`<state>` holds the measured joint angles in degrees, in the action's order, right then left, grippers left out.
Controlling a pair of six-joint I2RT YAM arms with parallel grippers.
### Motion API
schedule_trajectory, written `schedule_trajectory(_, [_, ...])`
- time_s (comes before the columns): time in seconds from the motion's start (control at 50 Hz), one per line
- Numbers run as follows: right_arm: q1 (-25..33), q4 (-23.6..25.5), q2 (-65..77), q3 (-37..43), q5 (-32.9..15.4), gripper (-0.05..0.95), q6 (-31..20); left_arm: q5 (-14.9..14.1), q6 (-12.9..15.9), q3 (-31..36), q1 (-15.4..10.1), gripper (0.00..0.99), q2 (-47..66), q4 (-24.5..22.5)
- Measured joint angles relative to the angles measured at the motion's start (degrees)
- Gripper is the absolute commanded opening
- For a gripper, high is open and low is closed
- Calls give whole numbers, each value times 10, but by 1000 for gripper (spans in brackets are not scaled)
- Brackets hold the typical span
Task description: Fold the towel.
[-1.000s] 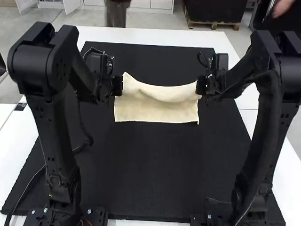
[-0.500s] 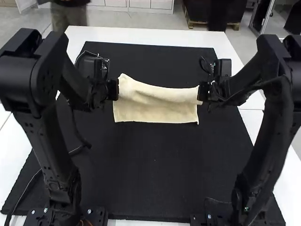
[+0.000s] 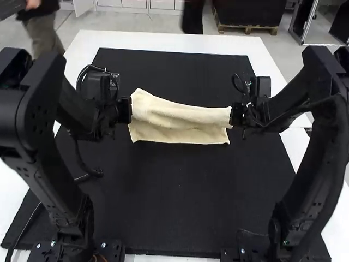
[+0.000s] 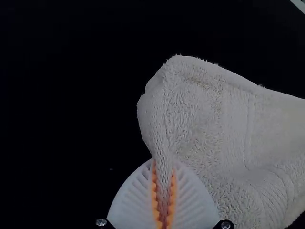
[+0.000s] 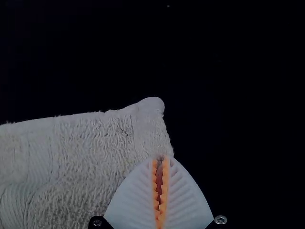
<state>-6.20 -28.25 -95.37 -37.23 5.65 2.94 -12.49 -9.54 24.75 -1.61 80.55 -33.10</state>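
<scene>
The black, jointed left arm (image 3: 46,164) and matching right arm (image 3: 322,164) bend inward from raised elbows. The left hand (image 3: 126,109) and right hand (image 3: 236,114) face each other, white ribbed fingers (image 4: 136,200) with orange pads (image 5: 164,191) closed.

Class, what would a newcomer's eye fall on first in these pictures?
Probably the cream towel, bright against the black mat and stretched between two grippers. Next, perhaps, the bulky dark arms looming at either side, the left arm and the right arm.
</scene>
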Motion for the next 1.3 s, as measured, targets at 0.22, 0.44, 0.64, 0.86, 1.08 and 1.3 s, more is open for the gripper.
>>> schedule_trajectory(0.22, [0, -5, 10, 19, 6, -18, 0, 0, 16, -39, 1, 31, -43, -5])
schedule_trajectory(0.44, [-5, -30, 10, 45, 8, -18, 0, 12, 43, -76, 1, 31, -45, -26])
schedule_trajectory(0.64, [-20, -44, 10, 61, 5, -18, 0, 32, 60, -93, 1, 31, -45, -43])
schedule_trajectory(0.86, [-38, -58, 10, 67, 2, -18, 0, 50, 75, -104, 1, 31, -45, -66])
schedule_trajectory(1.08, [-39, -108, -20, 68, -3, -18, 0, 60, 82, -109, -10, 31, -13, -105])
schedule_trajectory(1.3, [-39, -149, -66, 68, -12, -18, 0, 91, 83, -112, -52, 31, 69, -165])
